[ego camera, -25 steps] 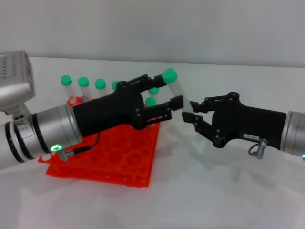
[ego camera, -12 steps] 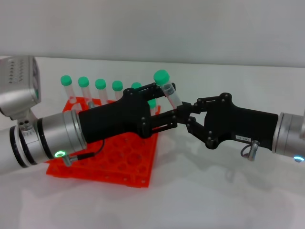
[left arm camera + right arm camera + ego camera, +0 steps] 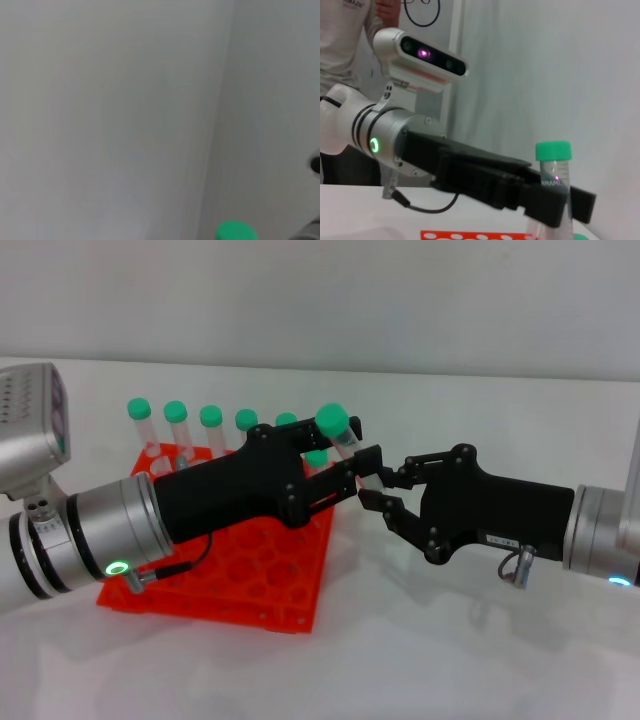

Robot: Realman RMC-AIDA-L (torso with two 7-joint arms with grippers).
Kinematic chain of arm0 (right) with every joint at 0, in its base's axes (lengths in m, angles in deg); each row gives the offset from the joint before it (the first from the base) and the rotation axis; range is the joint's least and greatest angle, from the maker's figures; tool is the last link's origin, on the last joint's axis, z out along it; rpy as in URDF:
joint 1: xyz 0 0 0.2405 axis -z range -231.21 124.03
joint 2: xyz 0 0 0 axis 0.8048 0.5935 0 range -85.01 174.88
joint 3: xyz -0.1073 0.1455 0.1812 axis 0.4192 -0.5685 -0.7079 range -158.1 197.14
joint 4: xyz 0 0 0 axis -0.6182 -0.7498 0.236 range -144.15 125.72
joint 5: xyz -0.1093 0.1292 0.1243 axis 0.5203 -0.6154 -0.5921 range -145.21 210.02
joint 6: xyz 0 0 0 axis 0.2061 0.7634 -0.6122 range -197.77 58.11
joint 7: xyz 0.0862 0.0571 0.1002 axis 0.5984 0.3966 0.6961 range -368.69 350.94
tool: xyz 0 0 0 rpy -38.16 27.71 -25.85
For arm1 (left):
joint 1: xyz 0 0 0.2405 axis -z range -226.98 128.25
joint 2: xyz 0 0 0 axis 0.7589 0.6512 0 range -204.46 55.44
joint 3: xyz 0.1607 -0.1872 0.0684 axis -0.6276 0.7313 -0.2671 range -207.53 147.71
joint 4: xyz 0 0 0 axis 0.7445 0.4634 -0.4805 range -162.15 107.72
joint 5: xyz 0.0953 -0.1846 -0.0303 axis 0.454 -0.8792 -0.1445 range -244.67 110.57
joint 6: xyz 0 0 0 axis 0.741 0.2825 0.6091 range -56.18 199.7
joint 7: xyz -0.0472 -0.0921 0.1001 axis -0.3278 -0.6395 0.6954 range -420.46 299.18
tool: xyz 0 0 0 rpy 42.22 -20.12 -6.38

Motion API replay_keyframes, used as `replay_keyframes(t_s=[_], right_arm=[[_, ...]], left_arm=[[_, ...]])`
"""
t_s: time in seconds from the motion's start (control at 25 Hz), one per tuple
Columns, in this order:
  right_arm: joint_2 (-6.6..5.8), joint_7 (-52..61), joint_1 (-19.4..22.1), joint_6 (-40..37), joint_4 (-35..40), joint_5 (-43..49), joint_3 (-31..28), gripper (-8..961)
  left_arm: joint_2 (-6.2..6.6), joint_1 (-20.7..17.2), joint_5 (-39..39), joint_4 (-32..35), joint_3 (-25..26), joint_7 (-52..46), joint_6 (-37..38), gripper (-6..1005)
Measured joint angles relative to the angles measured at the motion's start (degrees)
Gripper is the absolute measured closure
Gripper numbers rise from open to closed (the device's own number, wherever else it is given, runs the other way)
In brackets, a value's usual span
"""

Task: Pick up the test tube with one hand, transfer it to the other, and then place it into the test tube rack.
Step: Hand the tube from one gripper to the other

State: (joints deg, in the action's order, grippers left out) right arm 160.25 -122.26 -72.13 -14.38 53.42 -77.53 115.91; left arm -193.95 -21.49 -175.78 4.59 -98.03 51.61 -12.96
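Tube: the test tube [image 3: 343, 440] is up in the air over the far right corner of the test tube rack [image 3: 232, 565], tilted, green cap uppermost, caught between the two grippers where they meet.
Handling: I'd judge it light, stiff and slick-walled, so it could swivel in a loose pinch; best held on the straight barrel just under the cap, not on the tapered tip.
Left gripper [image 3: 345, 462]: its jaws are closing around the tube's barrel below the cap.
Right gripper [image 3: 385, 485]: reaching in from the other side, fingertips at the tube's lower end; its jaws haven't let go yet.
Count: eight green-capped tubes by my reckoning, one held and seven standing in the rack's back rows, some half hidden; one rack; two grippers.
Table [image 3: 450, 640]: white, carrying the rack.
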Motion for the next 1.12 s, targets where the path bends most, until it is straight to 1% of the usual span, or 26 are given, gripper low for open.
replay_keyframes(t_s=[0.16, 0.48, 0.72, 0.92, 1.12], right_arm=[[0.00, -0.7, 0.1, 0.0, 0.2, 0.1, 0.6, 782], [0.01, -1.5, 0.0, 0.0, 0.0, 0.1, 0.6, 782], [0.00, -2.6, 0.0, -0.6, -0.1, 0.0, 0.8, 781], [-0.18, -3.8, 0.4, 0.0, 0.1, 0.6, 1.1, 762], [-0.19, -4.7, 0.6, 0.1, 0.2, 1.2, 1.8, 743]], left_arm=[[0.00, -0.1, -0.2, 0.0, 0.0, 0.0, -0.1, 562], [0.00, -0.4, -0.2, -0.1, -0.1, -0.7, -0.6, 601], [0.00, -0.9, -0.9, -0.8, -0.1, -1.1, -0.8, 732], [0.00, -1.2, -1.4, -1.1, -0.1, -1.2, -1.0, 768], [0.00, -1.7, -1.6, -1.1, -0.1, -1.3, -1.2, 769]])
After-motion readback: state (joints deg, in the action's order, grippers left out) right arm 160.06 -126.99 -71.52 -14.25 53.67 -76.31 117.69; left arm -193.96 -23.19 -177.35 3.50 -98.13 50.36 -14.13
